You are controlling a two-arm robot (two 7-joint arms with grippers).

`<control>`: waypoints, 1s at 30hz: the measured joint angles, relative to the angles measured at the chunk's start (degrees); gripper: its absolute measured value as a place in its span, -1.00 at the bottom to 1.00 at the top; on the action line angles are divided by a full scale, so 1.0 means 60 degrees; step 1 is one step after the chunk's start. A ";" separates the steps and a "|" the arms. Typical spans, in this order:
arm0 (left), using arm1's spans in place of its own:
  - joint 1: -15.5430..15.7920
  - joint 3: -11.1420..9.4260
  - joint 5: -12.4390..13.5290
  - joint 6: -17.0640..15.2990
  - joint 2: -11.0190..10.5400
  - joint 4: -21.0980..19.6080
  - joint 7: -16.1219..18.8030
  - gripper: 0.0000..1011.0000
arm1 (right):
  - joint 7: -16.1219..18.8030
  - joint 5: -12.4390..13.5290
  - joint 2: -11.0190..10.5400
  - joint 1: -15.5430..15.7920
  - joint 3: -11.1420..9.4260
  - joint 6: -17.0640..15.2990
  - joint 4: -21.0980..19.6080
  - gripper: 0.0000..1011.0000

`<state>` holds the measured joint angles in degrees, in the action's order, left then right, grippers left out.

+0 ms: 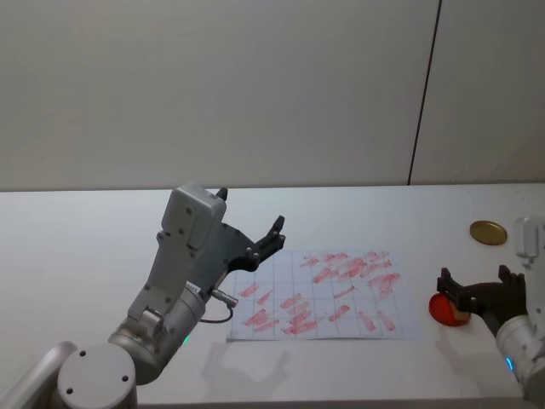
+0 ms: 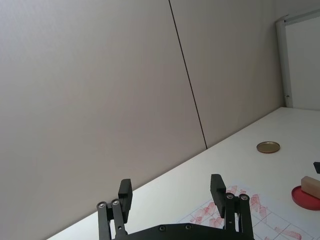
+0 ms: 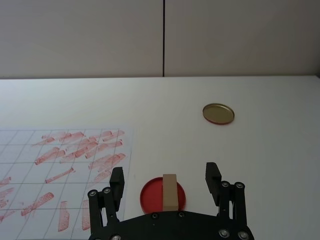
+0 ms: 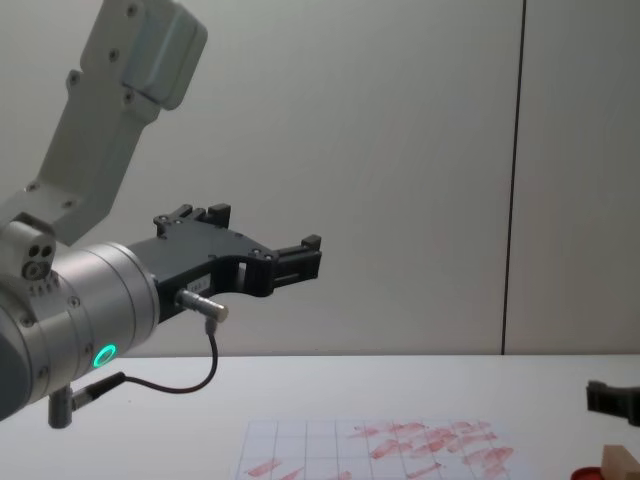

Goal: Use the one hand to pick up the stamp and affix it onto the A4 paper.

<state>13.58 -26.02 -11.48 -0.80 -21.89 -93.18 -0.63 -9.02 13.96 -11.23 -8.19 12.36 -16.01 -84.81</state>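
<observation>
The stamp (image 3: pixel 170 192), a small tan wooden block, stands upright on a flat red disc (image 3: pixel 150 197) just right of the A4 paper (image 3: pixel 60 165). The paper is a white gridded sheet with many red prints. My right gripper (image 3: pixel 165 175) is open and low over the table. Its fingers stand to either side of the stamp and touch neither it nor the disc. In the head view the right gripper (image 1: pixel 477 279) hovers at the stamp (image 1: pixel 461 319) near the paper's (image 1: pixel 324 294) right edge. My left gripper (image 1: pixel 250 210) is raised above the paper's left side, open and holding nothing.
A flat gold disc (image 1: pixel 488 231) lies on the white table behind the red one. The right arm is at the table's far right. A grey panelled wall rises behind the table. The raised left arm (image 4: pixel 110 310) looms at the left of the chest view.
</observation>
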 joint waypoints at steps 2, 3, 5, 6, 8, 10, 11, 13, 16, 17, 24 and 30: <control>0.0000 0.0000 0.0000 0.0000 0.0000 0.0000 0.0000 0.96 | 0.0000 0.0087 0.0045 -0.0092 -0.0026 -0.0005 0.0216 0.98; 0.0000 -0.0001 0.0000 0.0000 0.0000 0.0001 0.0000 0.96 | 0.0003 0.0161 0.0076 -0.0154 -0.0045 -0.0006 0.0355 0.98; 0.0000 0.0000 0.0000 0.0000 0.0000 0.0000 0.0001 0.96 | 0.0011 0.0220 0.0107 -0.0211 -0.0059 -0.0006 0.0487 0.98; 0.0000 0.0000 0.0000 0.0000 0.0000 0.0000 0.0000 0.96 | 0.0020 0.0284 0.0142 -0.0279 -0.0077 -0.0004 0.0649 0.98; 0.0000 0.0000 0.0000 0.0000 0.0000 0.0000 0.0000 0.96 | 0.0033 0.0334 0.0177 -0.0350 -0.0089 0.0001 0.0801 0.98; 0.0001 0.0000 0.0000 0.0000 0.0000 0.0000 0.0000 0.96 | 0.0046 0.0397 0.0223 -0.0439 -0.0110 0.0011 0.1003 0.98; 0.0000 0.0000 0.0000 0.0000 0.0000 0.0000 0.0000 0.96 | 0.0052 0.0423 0.0237 -0.0468 -0.0116 0.0017 0.1065 0.98; 0.0000 0.0000 0.0000 0.0000 0.0000 0.0000 0.0000 0.96 | 0.0060 0.0454 0.0262 -0.0524 -0.0124 0.0026 0.1182 0.98; 0.0000 0.0000 0.0000 0.0000 0.0000 0.0000 0.0000 0.96 | 0.0084 0.0527 0.0326 -0.0665 -0.0152 0.0058 0.1492 0.98; 0.0001 0.0000 0.0001 0.0001 0.0000 0.0000 0.0000 0.96 | 0.0089 0.0535 0.0337 -0.0693 -0.0157 0.0064 0.1550 0.98; 0.0000 0.0000 0.0000 0.0000 0.0000 0.0000 0.0000 0.96 | 0.0169 0.0572 0.0440 -0.0950 -0.0181 0.0122 0.2096 0.98; 0.0000 0.0000 0.0000 0.0000 0.0000 0.0000 0.0000 0.96 | 0.0257 0.0556 0.0532 -0.1161 -0.0182 0.0167 0.2528 0.98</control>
<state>13.59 -26.02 -11.48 -0.80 -21.89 -93.18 -0.63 -7.48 17.30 -8.04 -15.16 11.27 -15.01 -69.64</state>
